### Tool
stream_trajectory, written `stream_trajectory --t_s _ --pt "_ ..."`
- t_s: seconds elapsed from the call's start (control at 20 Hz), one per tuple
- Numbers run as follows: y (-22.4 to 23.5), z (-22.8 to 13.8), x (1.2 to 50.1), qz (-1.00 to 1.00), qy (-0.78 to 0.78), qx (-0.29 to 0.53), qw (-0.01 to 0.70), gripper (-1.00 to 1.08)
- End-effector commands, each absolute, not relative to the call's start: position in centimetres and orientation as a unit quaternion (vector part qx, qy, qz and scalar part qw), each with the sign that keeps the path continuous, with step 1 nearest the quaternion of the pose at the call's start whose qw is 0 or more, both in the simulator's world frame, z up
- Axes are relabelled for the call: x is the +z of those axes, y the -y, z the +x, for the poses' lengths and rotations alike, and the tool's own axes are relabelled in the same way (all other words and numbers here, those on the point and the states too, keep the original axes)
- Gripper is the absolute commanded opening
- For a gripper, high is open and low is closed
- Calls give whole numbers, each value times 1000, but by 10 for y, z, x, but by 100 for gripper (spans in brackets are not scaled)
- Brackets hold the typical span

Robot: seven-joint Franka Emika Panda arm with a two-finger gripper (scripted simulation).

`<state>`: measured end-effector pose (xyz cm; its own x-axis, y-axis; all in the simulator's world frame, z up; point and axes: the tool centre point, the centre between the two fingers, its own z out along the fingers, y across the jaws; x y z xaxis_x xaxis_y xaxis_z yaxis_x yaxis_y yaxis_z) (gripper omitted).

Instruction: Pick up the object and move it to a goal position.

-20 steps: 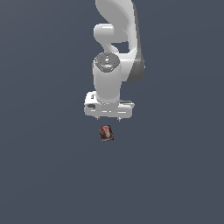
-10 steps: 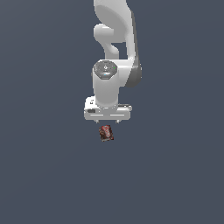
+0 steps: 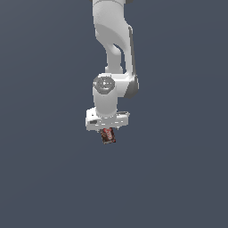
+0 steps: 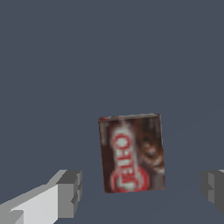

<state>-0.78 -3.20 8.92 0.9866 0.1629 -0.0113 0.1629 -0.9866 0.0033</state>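
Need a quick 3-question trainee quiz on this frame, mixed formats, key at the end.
1. True or false: the jaws of the gripper are shut on the box.
2. The box label is: A) blue and white B) whitish-red on dark red and brown C) green.
3. In the wrist view, the box lies ____ the two fingers, touching neither.

Key: 1 false, the jaws stand wide open. 2 B. 3 between.

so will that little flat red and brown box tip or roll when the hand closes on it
The small flat red and brown rectangular box lies on its broad face, so it probably won't roll or tip. Its straight edges suggest a stiff carton, likely light. The white hand has its fingers wide apart either side, not touching; being thin, it may slide if squeezed off-centre.
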Motion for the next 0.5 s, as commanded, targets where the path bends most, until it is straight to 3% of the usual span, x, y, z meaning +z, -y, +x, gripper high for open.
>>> stream_trajectory --t_s 0.0,0.45 --pt "34 -8 79 995 -98 -3 1 100" --pt "36 -10 67 993 -115 -1 0 100"
